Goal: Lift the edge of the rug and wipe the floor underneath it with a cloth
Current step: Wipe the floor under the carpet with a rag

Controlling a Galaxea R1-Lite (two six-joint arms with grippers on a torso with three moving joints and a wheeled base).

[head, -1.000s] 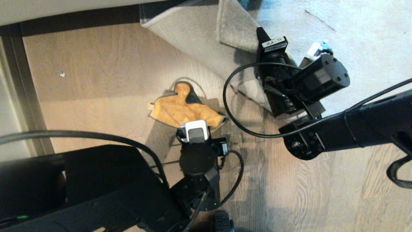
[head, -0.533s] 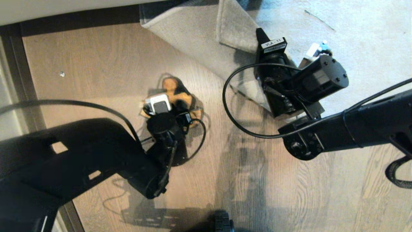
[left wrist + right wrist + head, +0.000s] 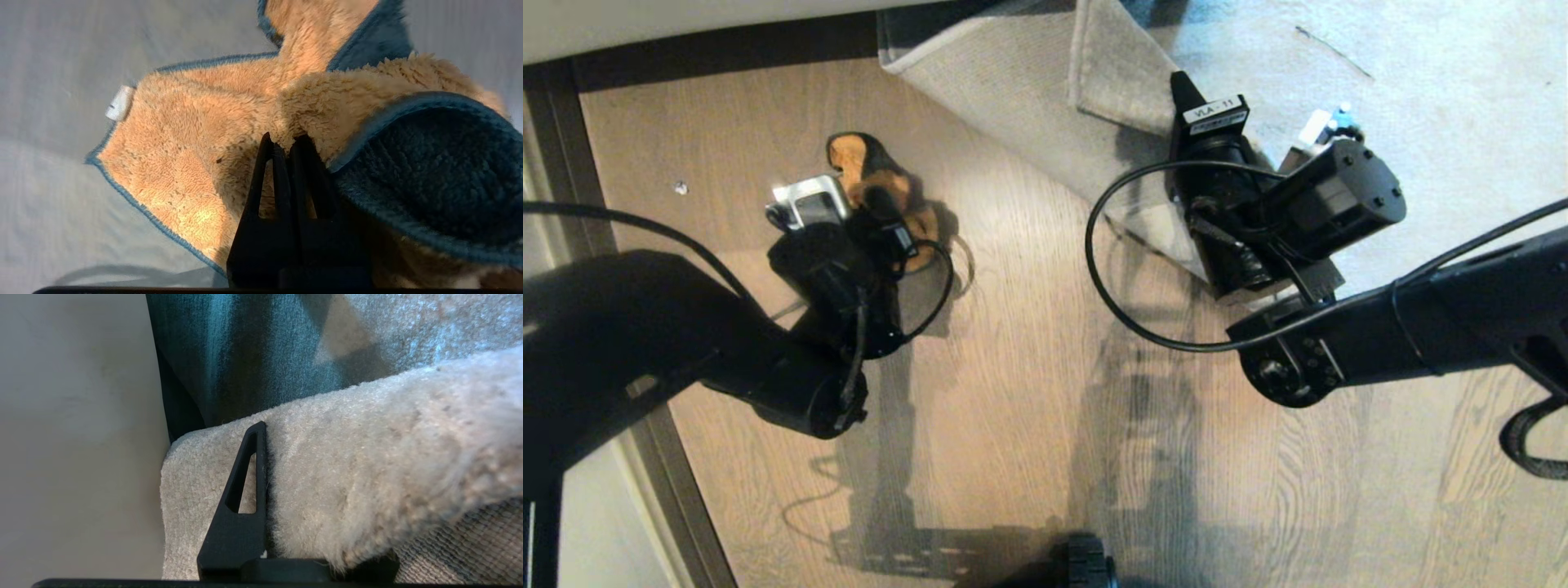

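My left jaws (image 3: pixel 284 143) pinch the cloth (image 3: pixel 196 139) against the floor (image 3: pixel 1029 392), right jaws (image 3: pixel 265 428) clamp the rug edge (image 3: pixel 347 457) aloft beyond them; if that thick pile slips, the flap drops onto my wipe.

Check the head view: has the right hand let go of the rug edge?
No, the right hand is shut on the rug edge, holding it folded back.

One rug (image 3: pixel 1421 98), with one rug edge (image 3: pixel 1013 90) folded back at twelve o'clock. One cloth (image 3: pixel 866 175) at ten o'clock. One wood floor (image 3: pixel 1029 425). Two robot arms, each with one end effector: the left end effector (image 3: pixel 286 143) at nine o'clock, the right end effector (image 3: pixel 261 433) at two o'clock.
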